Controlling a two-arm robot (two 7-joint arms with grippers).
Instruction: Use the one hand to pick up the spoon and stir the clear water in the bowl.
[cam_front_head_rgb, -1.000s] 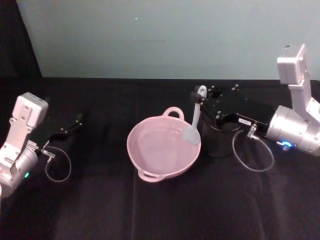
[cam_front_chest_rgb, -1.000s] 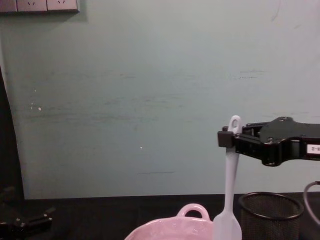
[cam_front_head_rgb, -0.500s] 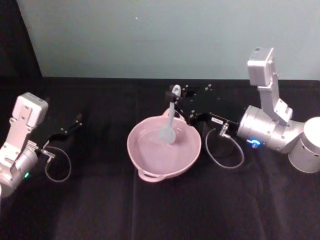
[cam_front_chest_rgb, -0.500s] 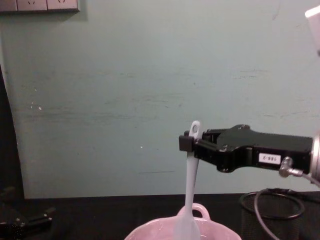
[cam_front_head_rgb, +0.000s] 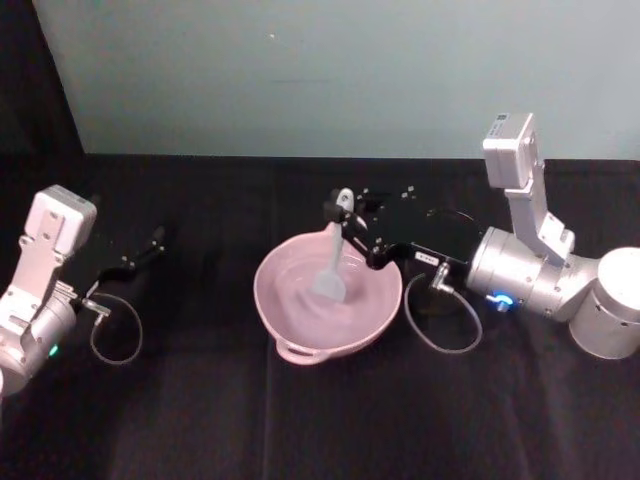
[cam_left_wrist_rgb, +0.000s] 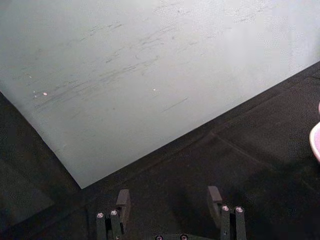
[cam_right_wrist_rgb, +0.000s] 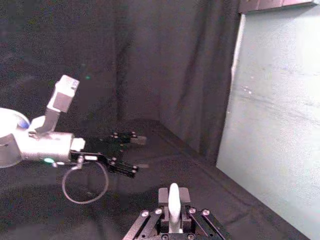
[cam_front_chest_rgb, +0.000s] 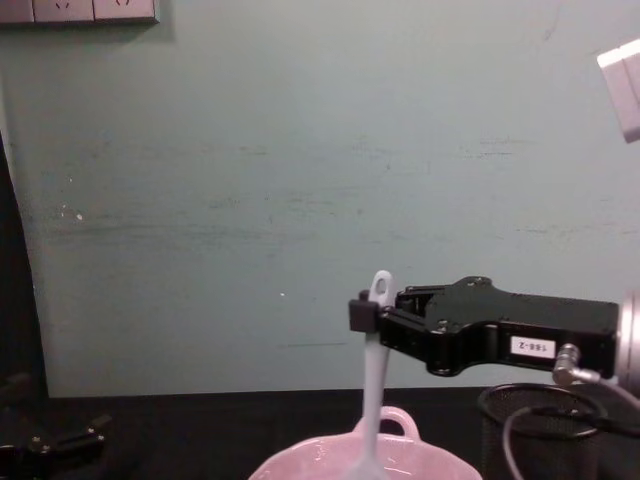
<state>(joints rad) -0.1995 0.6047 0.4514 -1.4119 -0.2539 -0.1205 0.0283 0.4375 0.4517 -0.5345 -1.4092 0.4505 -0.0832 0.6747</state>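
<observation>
Spoon (cam_front_head_rgb: 333, 252) (white, slim, holed tip) hangs from right gripper (cam_front_head_rgb: 345, 210) into pink bowl (cam_front_head_rgb: 280, 285).

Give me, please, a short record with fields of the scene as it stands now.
bowl: pink, on the black table, mid-scene
spoon: hanging nearly upright, head down inside the bowl
right gripper: above the bowl's far side, fingers shut on the spoon's handle near its tip
left gripper: idle at the table's left, fingers open, holding nothing
mesh cup: right of the bowl
</observation>
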